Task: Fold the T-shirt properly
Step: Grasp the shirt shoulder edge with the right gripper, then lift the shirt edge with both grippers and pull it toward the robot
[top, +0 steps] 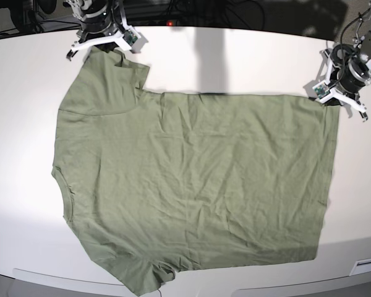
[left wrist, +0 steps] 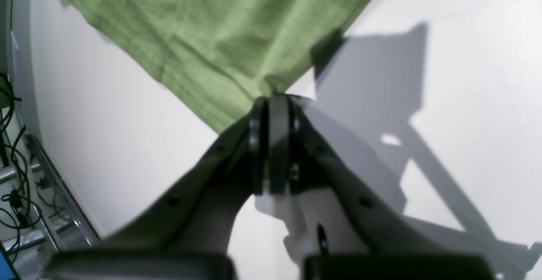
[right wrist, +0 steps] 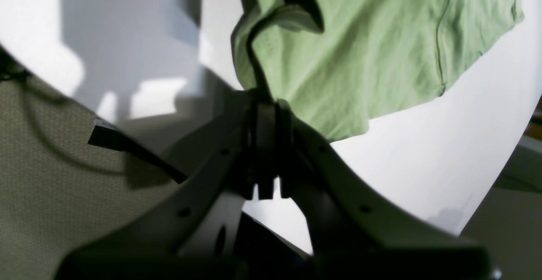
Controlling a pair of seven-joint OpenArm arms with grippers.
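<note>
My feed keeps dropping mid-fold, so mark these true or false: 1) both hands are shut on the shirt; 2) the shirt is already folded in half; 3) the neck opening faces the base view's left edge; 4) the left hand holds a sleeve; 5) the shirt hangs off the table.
1) True: the left hand and right hand each pinch the T-shirt.
2) False: it lies spread open, single layer.
3) True.
4) False: it grips a hem corner; the right hand holds the sleeve.
5) False: it rests on the table.
</note>
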